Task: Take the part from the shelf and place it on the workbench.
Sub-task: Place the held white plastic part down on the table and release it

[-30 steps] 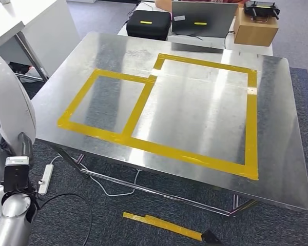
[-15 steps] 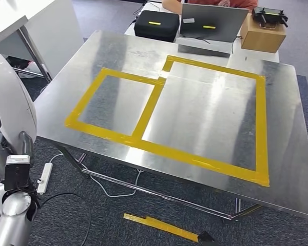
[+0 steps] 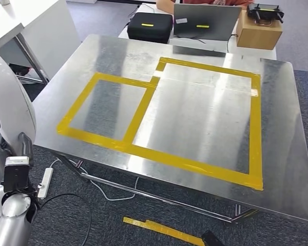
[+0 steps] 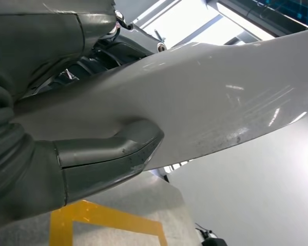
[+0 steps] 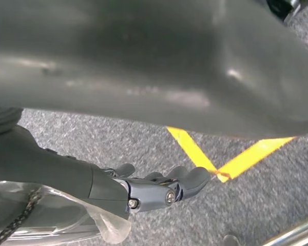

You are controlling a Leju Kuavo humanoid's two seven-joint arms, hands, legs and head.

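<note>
Part held at the robot's left, beside the workbench

Part was seen in the head view as a large, white, curved shell at the picture's left edge, near the workbench corner and not on it. In the left wrist view it was gripped by the left hand: the thumb was pressed flat against its smooth pale surface, and darker fingers were closed over its other side. A corner of the metal top with yellow tape was seen past the thumb.

The right hand was seen over grey carpet crossed by yellow tape lines. Its fingers were stretched out, side by side, and nothing was held in them.

Two tape frames were marked on the workbench, a small frame towards the left and a large frame adjoining it on the right. Nothing was lying inside either frame.

Beyond the far edge, a black case, a laptop and a cardboard box were set in a row on another table. A power strip was lying on the floor near the left arm, and a loose tape strip was lying on the carpet in front of the workbench
</note>
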